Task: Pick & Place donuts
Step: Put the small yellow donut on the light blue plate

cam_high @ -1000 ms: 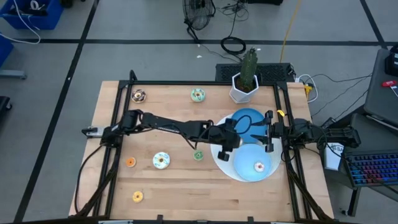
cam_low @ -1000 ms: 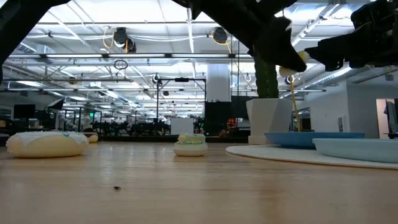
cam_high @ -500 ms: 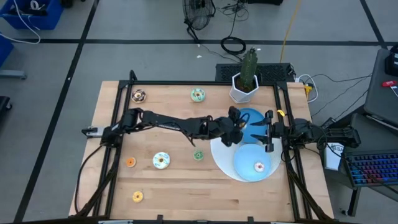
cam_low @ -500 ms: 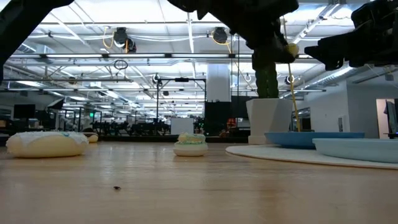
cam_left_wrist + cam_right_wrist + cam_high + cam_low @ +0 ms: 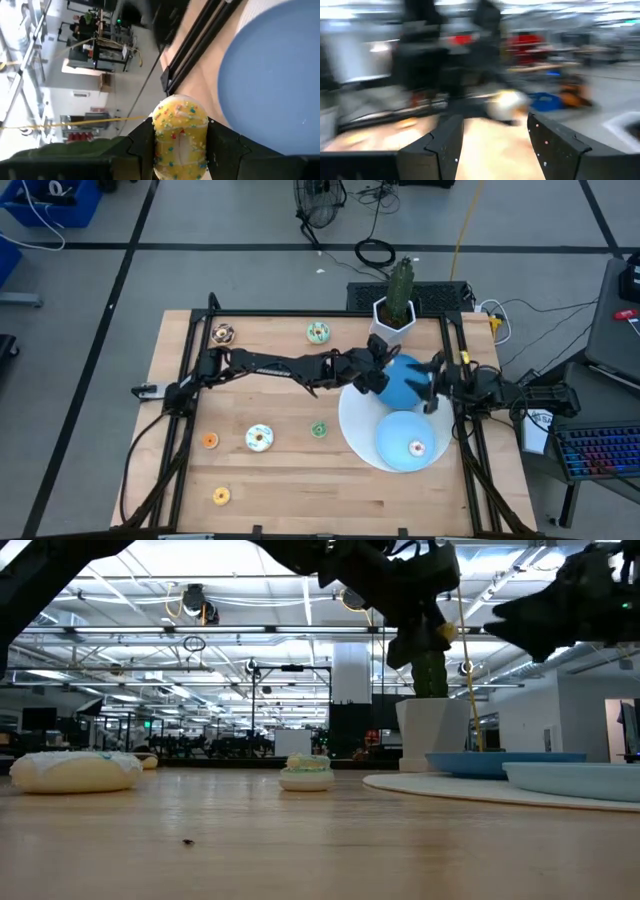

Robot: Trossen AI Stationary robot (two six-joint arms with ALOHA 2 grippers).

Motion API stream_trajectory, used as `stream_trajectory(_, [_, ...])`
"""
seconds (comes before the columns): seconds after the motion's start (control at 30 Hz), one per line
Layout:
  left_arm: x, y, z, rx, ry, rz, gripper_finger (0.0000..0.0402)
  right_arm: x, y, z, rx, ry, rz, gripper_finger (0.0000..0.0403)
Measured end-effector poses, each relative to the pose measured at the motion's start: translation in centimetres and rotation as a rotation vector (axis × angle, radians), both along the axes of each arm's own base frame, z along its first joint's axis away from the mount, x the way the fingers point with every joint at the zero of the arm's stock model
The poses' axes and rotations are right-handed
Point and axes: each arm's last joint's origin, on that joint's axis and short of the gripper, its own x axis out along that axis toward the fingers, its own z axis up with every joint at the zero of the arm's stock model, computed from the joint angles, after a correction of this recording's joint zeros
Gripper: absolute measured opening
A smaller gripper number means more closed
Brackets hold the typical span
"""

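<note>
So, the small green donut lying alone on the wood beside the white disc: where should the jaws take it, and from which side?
Take the green donut across its outer rim, probably coming straight down from above: it lies flat, with bare table all round and nothing touching it. The left gripper, above the blue plate, holds the yellow donut.

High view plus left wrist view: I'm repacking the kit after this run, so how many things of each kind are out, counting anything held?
donuts: 8, six on the wood, one on a plate, and the yellow donut in the left gripper
blue plates: 2
white disc: 1
potted cactus: 1
Total: 12
</note>
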Motion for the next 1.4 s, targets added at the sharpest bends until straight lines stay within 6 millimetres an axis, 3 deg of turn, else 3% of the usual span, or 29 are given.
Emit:
stream_trajectory(0.13, [0.0, 0.1, 0.0, 0.045, 0.02, 0.012, 0.0145, 0.1, -0.5, 0.3, -0.004, -0.008, -0.172, 0.0208])
stream_trajectory(0.53, [0.0, 0.4, 0.1, 0.022, -0.005, 0.017, 0.0145, 3.0, -0.6, 0.2, 0.097, -0.044, -0.165, 0.0208])
stream_trajectory(0.83, [0.0, 0.5, 0.0, 0.009, -0.003, 0.022, 0.0145, 5.0, -1.3, -1.2, 0.139, 0.044, -0.108, 0.0208])
stream_trajectory(1.4, [-0.1, 0.4, -0.2, -0.039, 0.005, 0.029, 0.0145, 7.4, -2.5, 0.0, 0.119, 0.022, -0.092, 0.0203])
